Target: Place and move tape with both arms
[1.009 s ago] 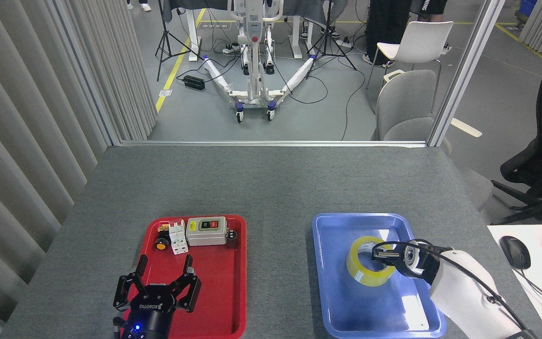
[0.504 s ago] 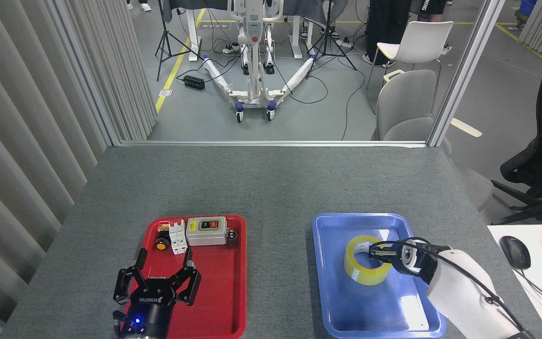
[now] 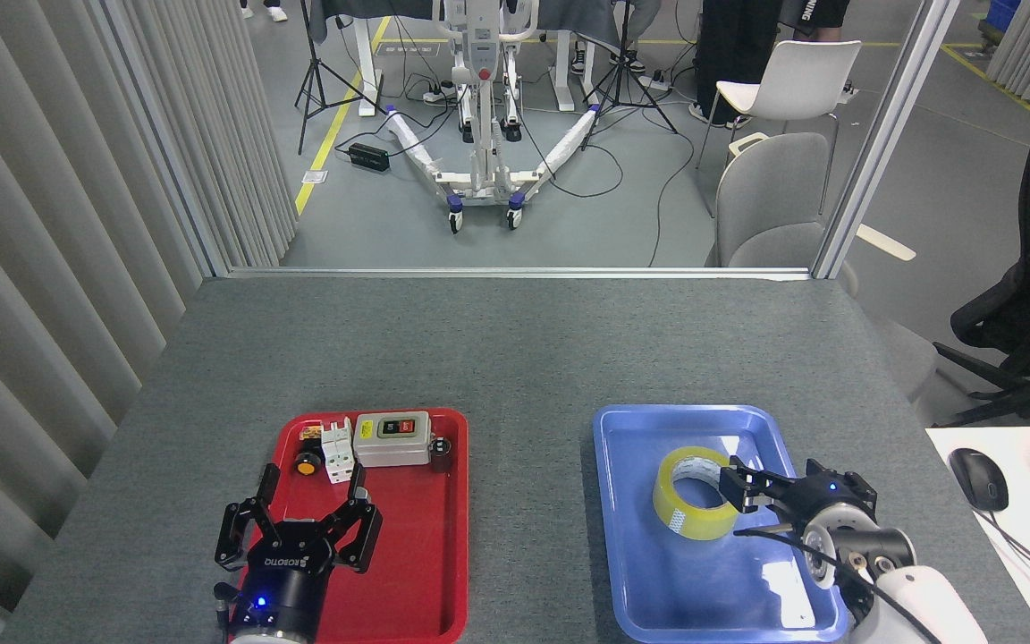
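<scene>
The tape (image 3: 692,494), a yellow translucent roll with a white core, sits in the blue tray (image 3: 712,581) near its middle, its hole facing up and slightly toward me. My right gripper (image 3: 747,487) is at the roll's right side, its dark fingers (image 3: 733,484) touching or overlapping the rim; I cannot make out whether they hold it. My left gripper (image 3: 314,485) hovers open over the near half of the red tray (image 3: 443,572), with nothing between its fingers and far from the tape.
At the red tray's far end lie a grey switch box (image 3: 392,438), a white breaker (image 3: 338,453) and a small orange-and-black knob (image 3: 306,462). A mouse (image 3: 978,478) and a keyboard corner sit on a white desk to the right. Chairs stand beyond the table's far edge.
My right wrist has risen and rotated, and its finger has left the roll's hole for the outer right rim. The tape shifted slightly left. The left gripper barely moved.
</scene>
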